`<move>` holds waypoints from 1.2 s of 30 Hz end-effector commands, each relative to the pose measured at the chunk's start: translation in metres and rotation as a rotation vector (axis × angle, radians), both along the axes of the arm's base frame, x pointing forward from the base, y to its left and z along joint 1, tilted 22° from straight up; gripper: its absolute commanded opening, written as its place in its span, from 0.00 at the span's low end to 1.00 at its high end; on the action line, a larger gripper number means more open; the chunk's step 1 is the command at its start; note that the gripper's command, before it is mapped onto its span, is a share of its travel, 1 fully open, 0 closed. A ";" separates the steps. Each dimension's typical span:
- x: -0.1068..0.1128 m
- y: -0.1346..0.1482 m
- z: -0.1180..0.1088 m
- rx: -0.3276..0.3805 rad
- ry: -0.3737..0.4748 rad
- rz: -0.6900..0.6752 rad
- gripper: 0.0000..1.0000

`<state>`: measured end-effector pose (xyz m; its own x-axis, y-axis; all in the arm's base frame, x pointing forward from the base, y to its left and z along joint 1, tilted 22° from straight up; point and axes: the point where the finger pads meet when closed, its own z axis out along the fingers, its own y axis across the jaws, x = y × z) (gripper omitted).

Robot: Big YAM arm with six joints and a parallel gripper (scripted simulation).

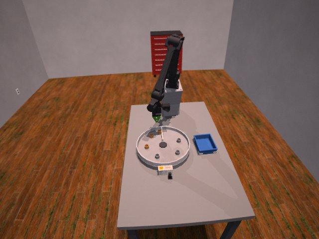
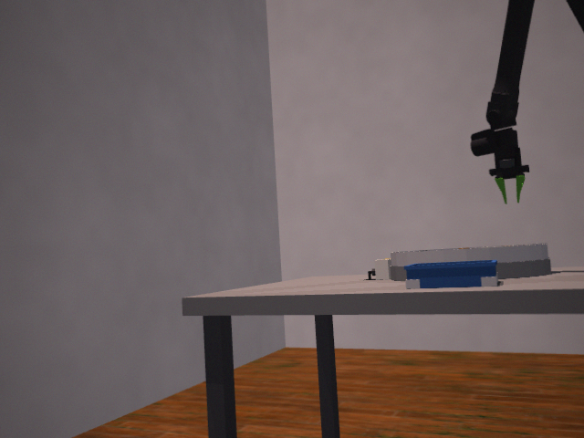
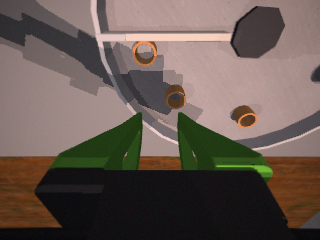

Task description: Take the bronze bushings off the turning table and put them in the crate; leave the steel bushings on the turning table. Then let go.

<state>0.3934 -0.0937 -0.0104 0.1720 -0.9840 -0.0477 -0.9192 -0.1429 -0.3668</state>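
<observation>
The round grey turning table [image 1: 162,146] holds three bronze bushings at its back left [image 1: 151,135] [image 1: 159,132] [image 1: 146,146] and three steel bushings on its right and front [image 1: 178,140] [image 1: 177,152] [image 1: 156,156]. The blue crate [image 1: 205,144] stands right of it and looks empty. My gripper [image 1: 156,118] hangs well above the table's back rim, fingers pointing down. It also shows in the side view [image 2: 510,200]. In the wrist view its green fingers stand narrowly apart with nothing between them. The bronze bushings [image 3: 175,96] [image 3: 145,52] [image 3: 245,116] lie below it.
A dark hub [image 1: 162,144] and a white bar mark the turning table's middle. A white box with an orange label [image 1: 164,168] and a small black part [image 1: 170,176] sit at its front. The arm's grey pedestal [image 1: 173,98] stands at the back. A red drawer cabinet [image 1: 166,52] is behind.
</observation>
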 end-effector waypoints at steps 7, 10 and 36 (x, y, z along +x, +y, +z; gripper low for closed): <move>0.007 -0.002 0.011 -0.012 -0.032 0.014 0.11; 0.007 -0.002 0.011 -0.012 -0.032 0.014 0.11; 0.007 -0.002 0.011 -0.012 -0.032 0.014 0.16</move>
